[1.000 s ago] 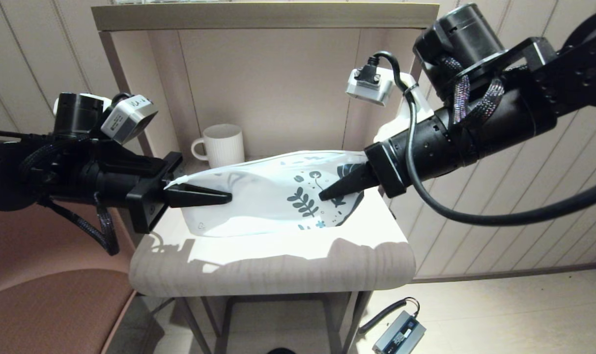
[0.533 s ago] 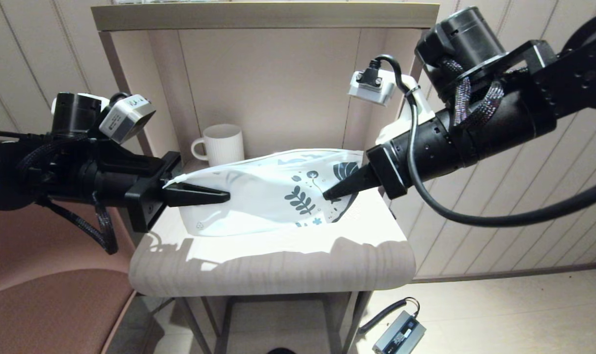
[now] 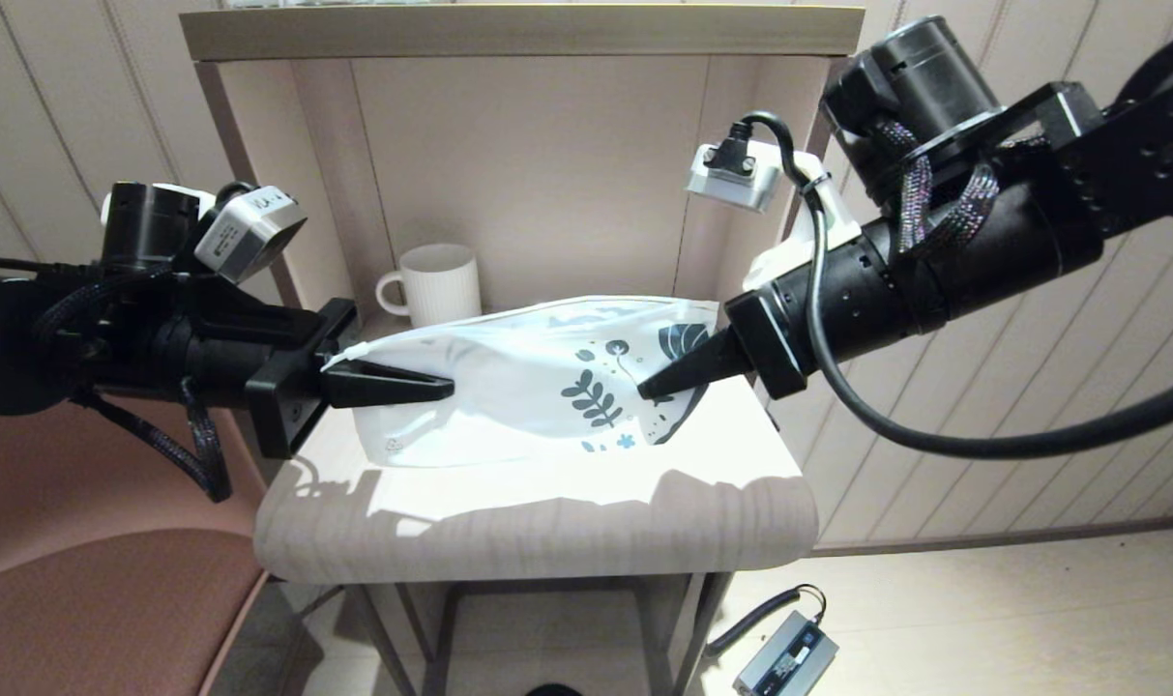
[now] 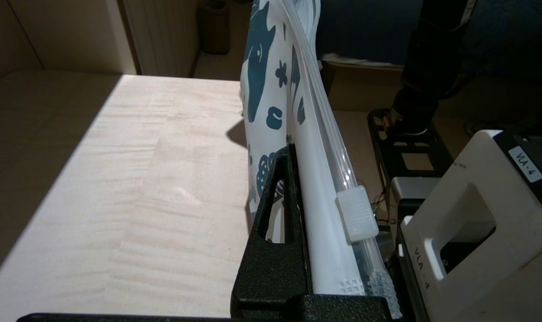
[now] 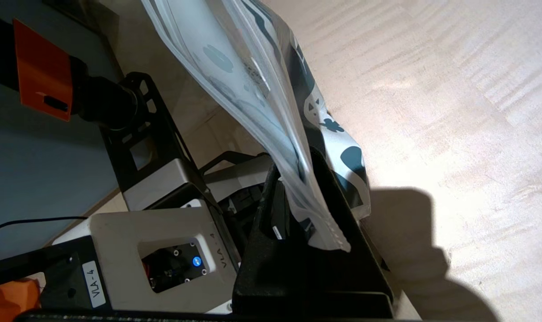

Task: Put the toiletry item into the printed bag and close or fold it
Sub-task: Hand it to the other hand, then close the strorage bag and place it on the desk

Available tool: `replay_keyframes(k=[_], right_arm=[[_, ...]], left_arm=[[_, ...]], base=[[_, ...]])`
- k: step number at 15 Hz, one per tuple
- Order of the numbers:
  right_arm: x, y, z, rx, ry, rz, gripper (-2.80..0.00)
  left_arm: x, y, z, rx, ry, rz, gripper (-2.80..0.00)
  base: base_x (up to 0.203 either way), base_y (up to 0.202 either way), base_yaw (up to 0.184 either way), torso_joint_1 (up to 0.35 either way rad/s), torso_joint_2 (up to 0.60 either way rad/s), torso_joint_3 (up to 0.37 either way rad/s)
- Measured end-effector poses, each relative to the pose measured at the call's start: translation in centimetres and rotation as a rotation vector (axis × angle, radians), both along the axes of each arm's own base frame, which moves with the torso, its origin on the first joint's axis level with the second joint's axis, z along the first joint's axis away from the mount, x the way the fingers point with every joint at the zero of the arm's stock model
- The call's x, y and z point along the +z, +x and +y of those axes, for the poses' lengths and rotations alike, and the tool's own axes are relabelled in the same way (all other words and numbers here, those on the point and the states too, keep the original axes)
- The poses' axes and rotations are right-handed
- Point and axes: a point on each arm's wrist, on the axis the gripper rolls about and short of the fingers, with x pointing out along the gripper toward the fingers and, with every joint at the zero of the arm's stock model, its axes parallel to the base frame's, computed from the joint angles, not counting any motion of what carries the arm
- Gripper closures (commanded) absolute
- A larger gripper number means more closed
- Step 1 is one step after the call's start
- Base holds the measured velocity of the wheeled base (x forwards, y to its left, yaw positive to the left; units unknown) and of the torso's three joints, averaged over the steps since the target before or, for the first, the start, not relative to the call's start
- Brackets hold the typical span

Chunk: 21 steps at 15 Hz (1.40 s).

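Observation:
The printed bag [image 3: 528,387], white with dark leaf prints at its right end, is stretched sideways just above the small table [image 3: 547,527]. My left gripper [image 3: 446,389] is shut on the bag's plain left end, right beside the zip slider [image 4: 356,214]. My right gripper [image 3: 644,391] is shut on the printed end. In the left wrist view the bag [image 4: 315,201] stands on edge between the left gripper's [image 4: 297,154] fingers. The right wrist view shows the bag [image 5: 271,116] pinched in the right gripper [image 5: 297,163]. The toiletry item is hidden.
A white ribbed mug [image 3: 439,283] stands at the back left of the table, close behind the bag. Shelf walls [image 3: 547,174] enclose the back and sides. A brown seat [image 3: 93,609] sits low on the left; a power brick [image 3: 784,659] lies on the floor.
My right gripper has shut on the bag's printed end. The left gripper has kept its hold and place.

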Motion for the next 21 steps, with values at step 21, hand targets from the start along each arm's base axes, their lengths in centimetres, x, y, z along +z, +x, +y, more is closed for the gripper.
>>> replay_keyframes(k=[21], right_arm=[[3.4,-3.1,2.3,0.122,-0.074,-0.408,-2.80]], left_arm=[[-2.6,-0.6,-5.7,-0.094,0.156,0.251,0.00]], base=[[0.000,0.000,0.000,0.000,0.00,0.000]])
